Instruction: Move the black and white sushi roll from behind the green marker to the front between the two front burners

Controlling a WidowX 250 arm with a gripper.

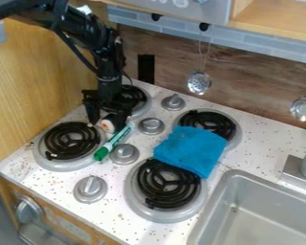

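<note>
The end effector is at a small white-and-orange item, near a green marker; we cannot tell whether it grips.

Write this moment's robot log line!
black robot gripper | at white-orange object | green-white marker beside it | blue cloth partly over two black coil burners

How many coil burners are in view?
4: the front-left burner, the back-left burner partly behind the gripper, and the back-right burner and front-right burner, both partly under the blue cloth.
</note>
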